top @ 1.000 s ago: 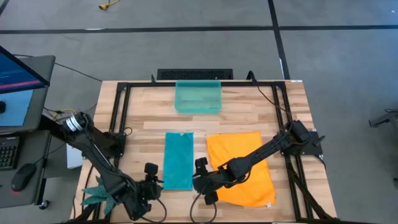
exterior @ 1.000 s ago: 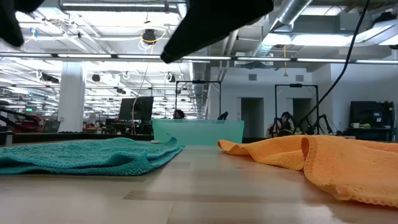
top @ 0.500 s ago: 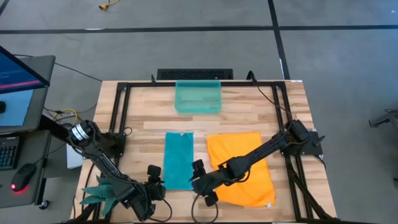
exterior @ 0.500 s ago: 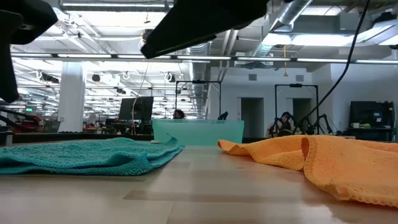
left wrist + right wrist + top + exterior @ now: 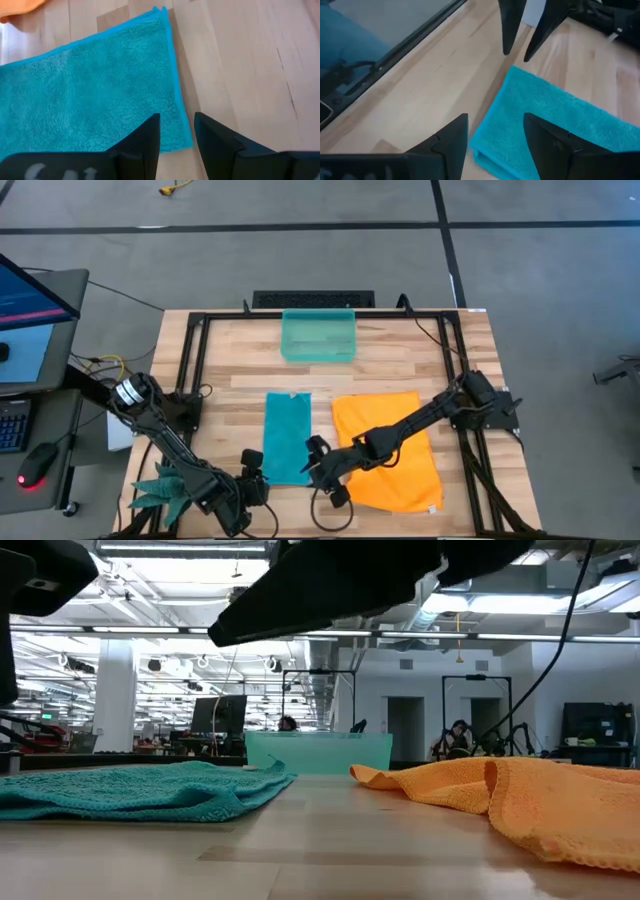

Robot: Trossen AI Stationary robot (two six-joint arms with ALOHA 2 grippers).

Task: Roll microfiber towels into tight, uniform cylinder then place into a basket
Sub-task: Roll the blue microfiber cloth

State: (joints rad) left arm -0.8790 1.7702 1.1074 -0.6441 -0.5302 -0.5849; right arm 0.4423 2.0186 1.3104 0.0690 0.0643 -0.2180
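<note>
Presently, left to right: left tool [image 5: 253, 467], fingers apart, empty, at the near left corner of the teal towel [image 5: 287, 437]. Teal towel, folded flat on the desk [image 5: 230, 380]. Right tool [image 5: 312, 455], fingers apart, empty, at that towel's near right corner. Orange towel [image 5: 388, 450], spread flat beside it. Basket [image 5: 318, 336], at the desk's far edge.

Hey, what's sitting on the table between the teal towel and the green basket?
Nothing: in the high view, only bare wooden table separates the teal towel from the basket.
</note>
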